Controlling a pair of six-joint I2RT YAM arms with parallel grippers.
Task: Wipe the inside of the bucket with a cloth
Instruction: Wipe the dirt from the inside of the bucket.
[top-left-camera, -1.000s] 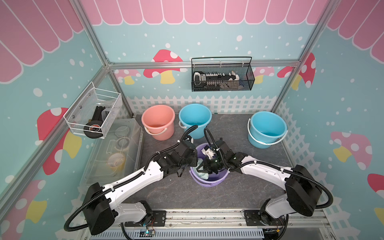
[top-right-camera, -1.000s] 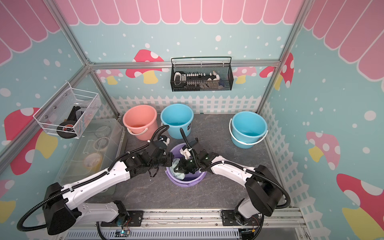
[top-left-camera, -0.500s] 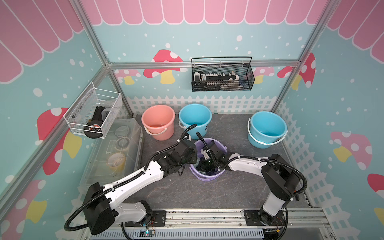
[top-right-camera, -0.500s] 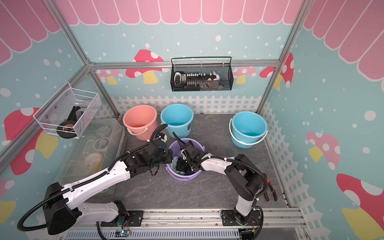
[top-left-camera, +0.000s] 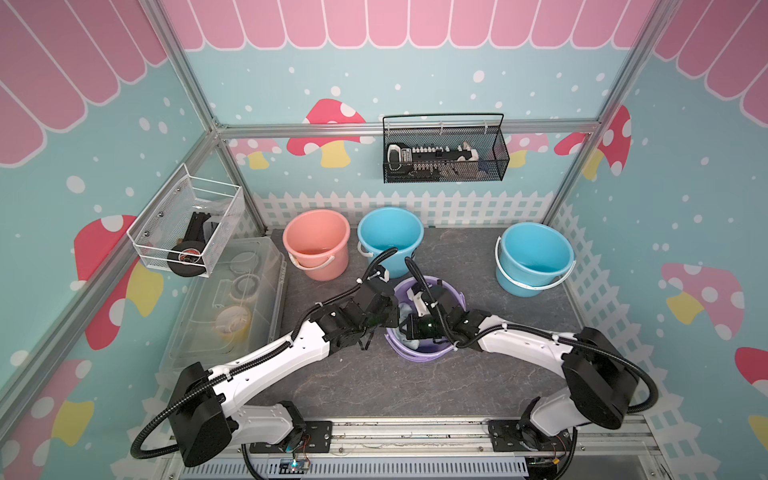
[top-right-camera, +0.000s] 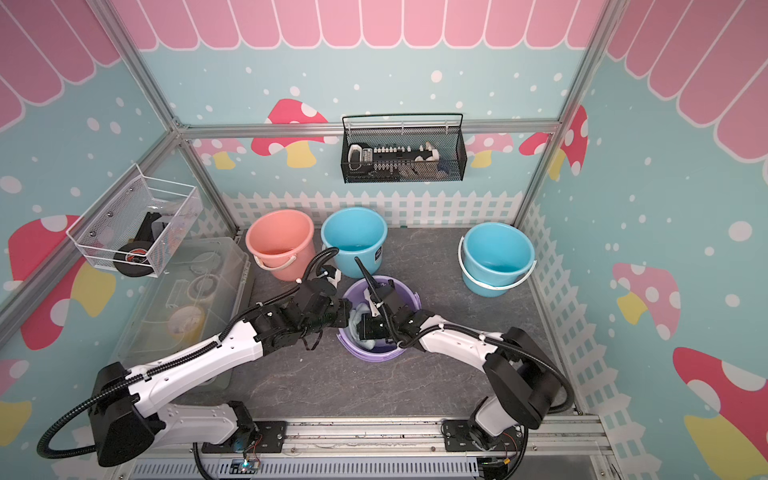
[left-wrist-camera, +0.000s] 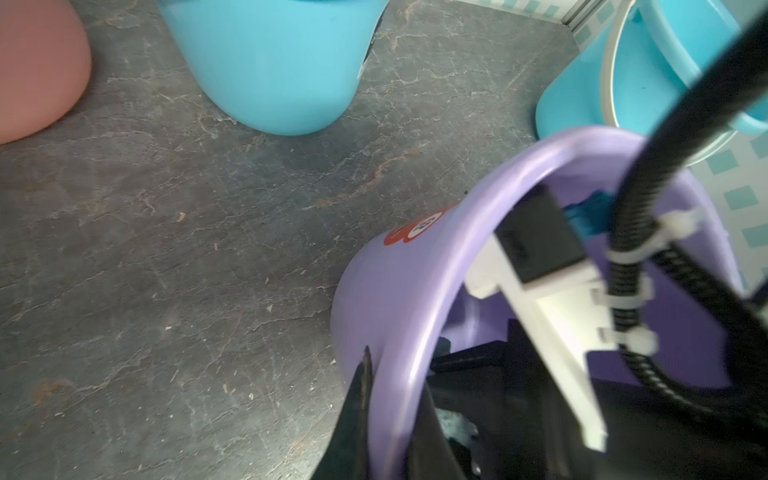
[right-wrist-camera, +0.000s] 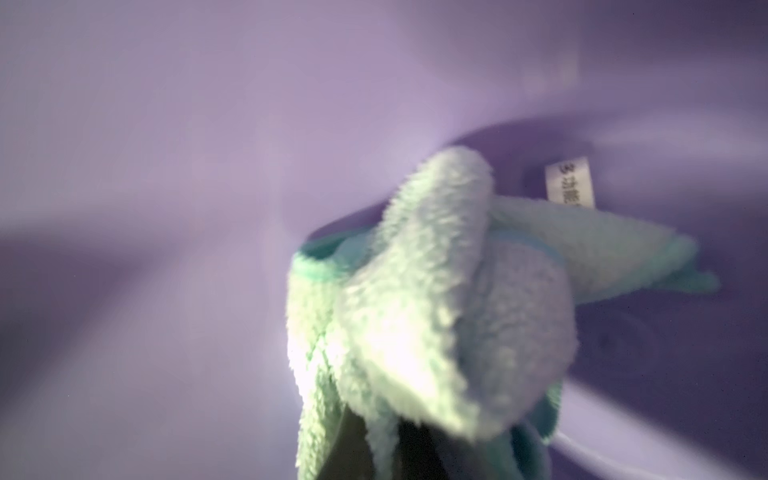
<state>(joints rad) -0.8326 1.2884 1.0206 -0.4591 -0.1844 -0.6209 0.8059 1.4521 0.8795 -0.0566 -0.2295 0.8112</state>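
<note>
A purple bucket (top-left-camera: 420, 355) (top-right-camera: 374, 354) stands mid-table between my two arms. My left gripper (left-wrist-camera: 395, 399) is shut on the bucket's left rim (left-wrist-camera: 399, 299), one finger outside the wall and one inside. My right gripper (right-wrist-camera: 399, 453) reaches down inside the bucket and is shut on the cloth (right-wrist-camera: 436, 311), a fluffy pale aqua-green rag bunched against the purple inner wall (right-wrist-camera: 208, 166) near the bottom. In both top views only bits of the cloth (top-left-camera: 405, 311) (top-right-camera: 357, 319) show beside the right wrist; its fingers are hidden there.
A pink bucket (top-left-camera: 316, 243) and a blue bucket (top-left-camera: 390, 239) stand just behind the purple one, another blue bucket (top-left-camera: 534, 257) at the back right. A clear plastic box (top-left-camera: 232, 299) lies along the left wall. Wire baskets (top-left-camera: 444, 153) (top-left-camera: 187, 226) hang on the walls.
The right arm's elbow swung in towards the bucket and back out, dragging the cloth round inside. The bucket shifted slightly towards the back. The left gripper kept its hold on the rim.
</note>
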